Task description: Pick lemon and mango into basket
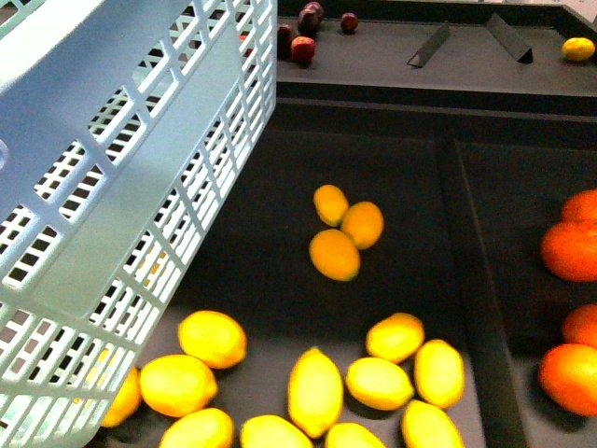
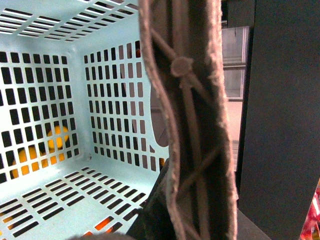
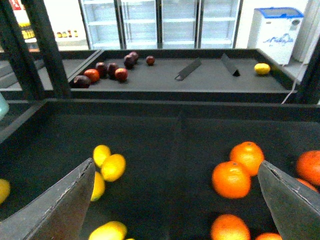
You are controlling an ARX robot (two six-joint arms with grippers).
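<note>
- Brown handle (image 2: 192,125) fills the left wrist view at close range. The left gripper itself is not visible, so I can't tell whether it is clamped on the handle.
- Basket (image 1: 112,187) takes up the upper left and left edge of the front view. It is tilted, off the tray floor, and looks empty inside.
- Risk: if the hold on the handle is loose, the basket could swing or drop onto the fruit under its lower corner.
- Risk: with this tilt, fruit dropped in may roll to the low side or bounce back out.
- Lemons (image 1: 315,392) sit in a cluster along the bottom centre, several touching. The fingers could wedge between two or knock neighbours rolling.
- Some lemons at the lower left are partly behind the basket wall and hard to reach.
- Mangoes (image 1: 336,254), probably the orange-yellow trio at centre, are touching each other. They look smooth and rounded, so a slip is likely on an off-centre pinch.
- Right gripper (image 3: 175,165) has its jaws spread wide and is holding nothing.
- Oranges (image 1: 571,250) at the right edge, past the divider (image 1: 471,280), look close to the right gripper, so a wrong-fruit grab is possible.
</note>
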